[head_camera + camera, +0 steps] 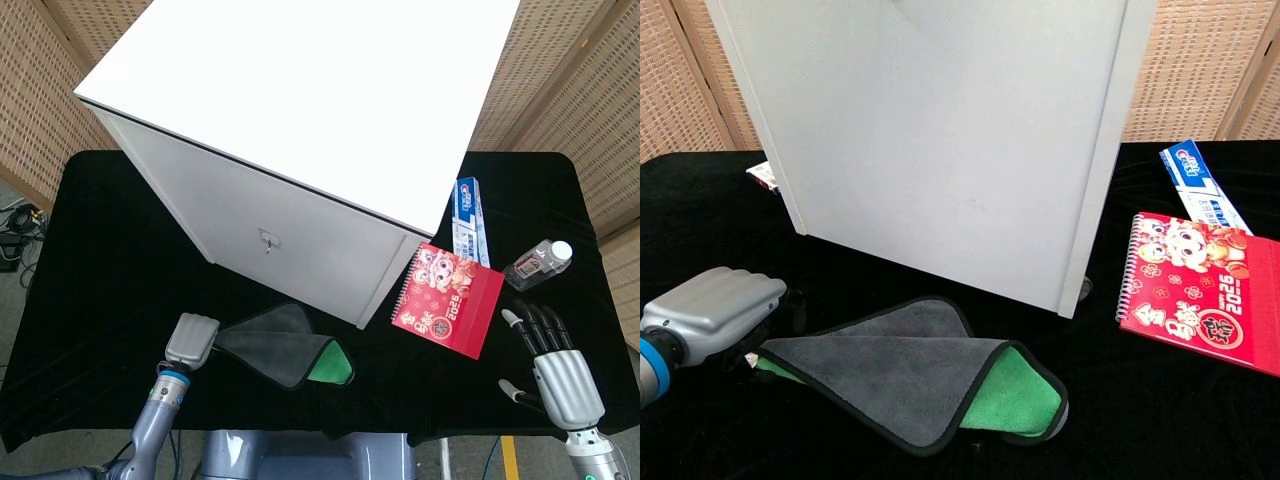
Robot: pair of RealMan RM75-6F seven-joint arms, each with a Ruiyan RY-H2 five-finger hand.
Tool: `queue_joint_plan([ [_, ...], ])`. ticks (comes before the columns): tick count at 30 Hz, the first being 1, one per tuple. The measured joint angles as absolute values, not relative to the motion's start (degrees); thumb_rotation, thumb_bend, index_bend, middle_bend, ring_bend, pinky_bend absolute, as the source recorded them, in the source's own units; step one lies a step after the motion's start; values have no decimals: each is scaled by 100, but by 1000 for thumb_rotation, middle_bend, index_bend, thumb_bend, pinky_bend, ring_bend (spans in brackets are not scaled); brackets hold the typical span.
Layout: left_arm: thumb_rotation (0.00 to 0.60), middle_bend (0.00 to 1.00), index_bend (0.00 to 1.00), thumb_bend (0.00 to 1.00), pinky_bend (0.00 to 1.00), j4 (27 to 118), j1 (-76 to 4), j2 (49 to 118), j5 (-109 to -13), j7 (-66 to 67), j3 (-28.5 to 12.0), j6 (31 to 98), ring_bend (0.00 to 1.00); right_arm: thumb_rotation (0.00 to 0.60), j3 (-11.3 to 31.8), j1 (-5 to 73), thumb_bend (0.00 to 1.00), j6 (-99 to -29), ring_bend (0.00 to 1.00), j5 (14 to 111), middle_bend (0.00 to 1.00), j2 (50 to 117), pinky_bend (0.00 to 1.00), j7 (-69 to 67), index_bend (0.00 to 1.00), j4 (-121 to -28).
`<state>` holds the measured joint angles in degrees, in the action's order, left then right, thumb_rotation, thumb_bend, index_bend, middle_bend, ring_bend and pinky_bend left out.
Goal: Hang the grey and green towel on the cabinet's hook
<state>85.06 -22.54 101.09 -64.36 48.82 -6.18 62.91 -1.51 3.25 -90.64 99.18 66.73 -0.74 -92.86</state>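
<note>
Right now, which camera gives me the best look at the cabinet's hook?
The head view. The hook shows as a small metal fitting on the cabinet front, above the towel. The chest view shows only the plain lower front panel; the hook sits above its frame.

Folded grey-green towel (920, 375) lies before cabinet (290, 130).
</note>
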Motion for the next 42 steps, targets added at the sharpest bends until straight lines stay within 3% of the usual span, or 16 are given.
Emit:
queue_joint_plan([
  [10, 600, 838, 407, 316, 721, 8226, -2428, 10340, -6254, 4949, -489, 6346, 800, 600, -112, 322, 117, -9117, 0, 9895, 0, 6680, 0, -182, 89, -9260],
  [17, 600, 838, 519, 652, 721, 8183, -2465, 10361, -6326, 4918, -397, 6487, 801, 600, -111, 311, 117, -9161, 0, 9925, 0, 6689, 0, -220, 89, -9242],
  [24, 600, 838, 631, 690, 720, 8250, -2484, 10229, -6755, 4852, -296, 6748, 801, 600, -98, 307, 118, -9182, 0, 9915, 0, 6675, 0, -262, 92, -9245],
  [36, 600, 838, 720, 688, 720, 8673, -2844, 9057, -9628, 4893, 68, 7741, 800, 600, -87, 267, 118, -9295, 0, 9955, 0, 6667, 0, -298, 94, -9286],
  [42, 600, 838, 760, 688, 719, 8972, -3290, 8022, -11098, 4974, 15, 8128, 800, 600, -75, 261, 117, -9320, 0, 9959, 0, 6664, 0, -313, 94, -9286],
])
